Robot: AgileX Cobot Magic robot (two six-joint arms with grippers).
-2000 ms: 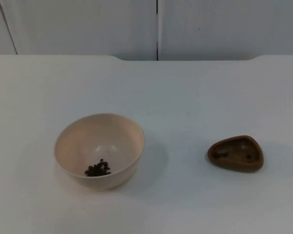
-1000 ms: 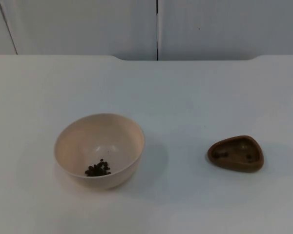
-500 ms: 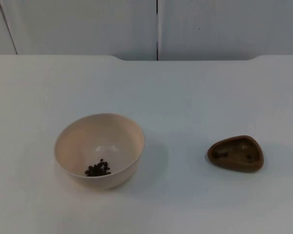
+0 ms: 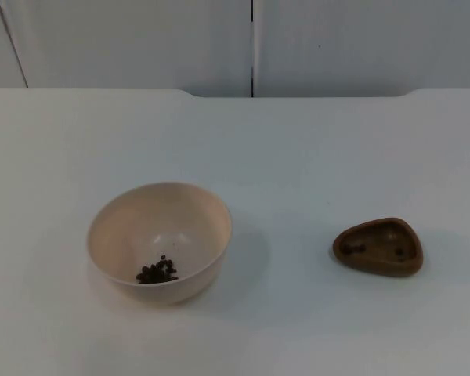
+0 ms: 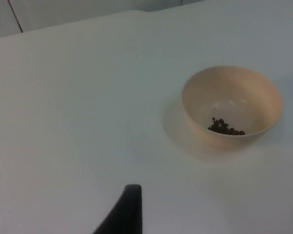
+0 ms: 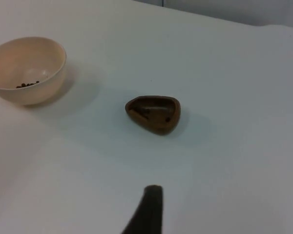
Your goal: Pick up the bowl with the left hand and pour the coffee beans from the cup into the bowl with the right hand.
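Standing on the white desk (image 4: 313, 157): one cream bowl (image 4: 160, 242), upright, toward the near-left corner, a small heap of coffee beans (image 4: 157, 271) inside. One brown teardrop-shaped cup (image 4: 378, 247), toward the near-right corner, well apart from the bowl. Left tool (image 5: 124, 214) and right tool (image 6: 149, 212): each one black fingertip above bare desk, holding nothing; opening cannot be told.

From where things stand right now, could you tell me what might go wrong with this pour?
The coffee beans already lie in the bowl, so lifting it carelessly may spill them. The brown cup is low and teardrop-shaped, holding a few beans; a grip could slip on its sloped wall.
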